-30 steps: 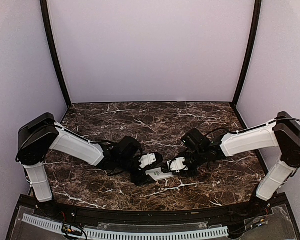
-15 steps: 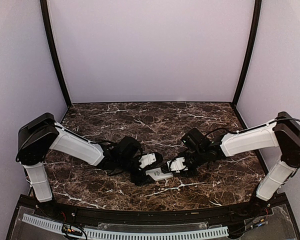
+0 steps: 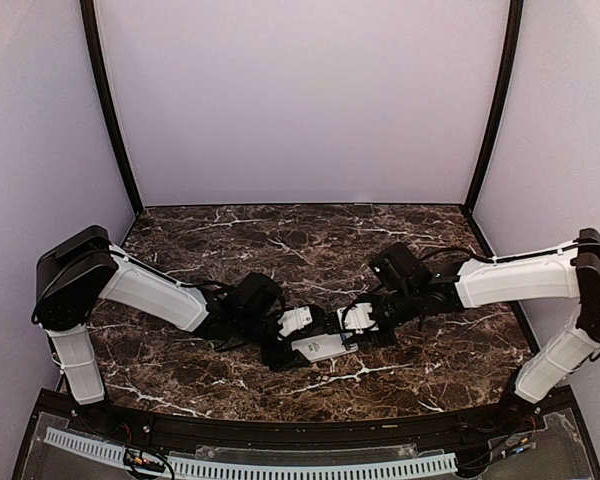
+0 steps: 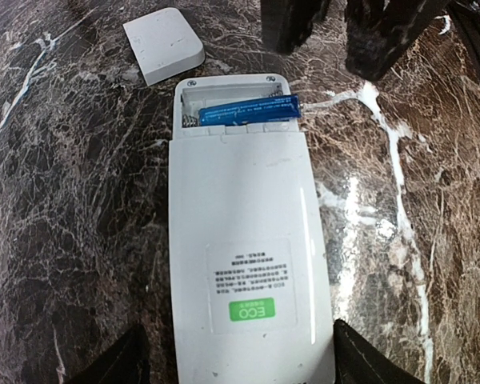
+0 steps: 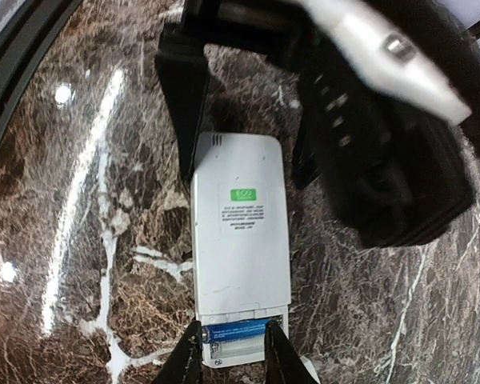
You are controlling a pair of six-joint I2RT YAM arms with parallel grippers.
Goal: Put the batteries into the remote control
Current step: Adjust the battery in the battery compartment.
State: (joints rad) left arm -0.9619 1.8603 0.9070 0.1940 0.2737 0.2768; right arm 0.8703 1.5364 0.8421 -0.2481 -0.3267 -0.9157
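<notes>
The remote control (image 4: 248, 240) lies back-up on the marble, green sticker showing and battery bay open at its far end. One blue battery (image 4: 248, 110) lies crosswise in the bay. My left gripper (image 4: 240, 352) is shut on the remote's near end, one finger on each long side. In the right wrist view the same battery (image 5: 236, 330) sits between the narrowly open fingers of my right gripper (image 5: 232, 356). The left wrist view shows those fingertips (image 4: 288, 48) raised just beyond the remote's end, holding nothing. The remote (image 3: 322, 346) lies between both arms in the top view.
A small white cover piece (image 4: 164, 46) lies on the table just past the remote's open end, to its left. The left arm's black wrist (image 5: 384, 160) looms close over the remote. The table's black front rim (image 3: 300, 432) runs in front of both arms.
My right gripper has lifted a little and drawn back from the remote's end, with its fingers slightly wider. The left gripper has kept its hold and the remote has barely shifted.
</notes>
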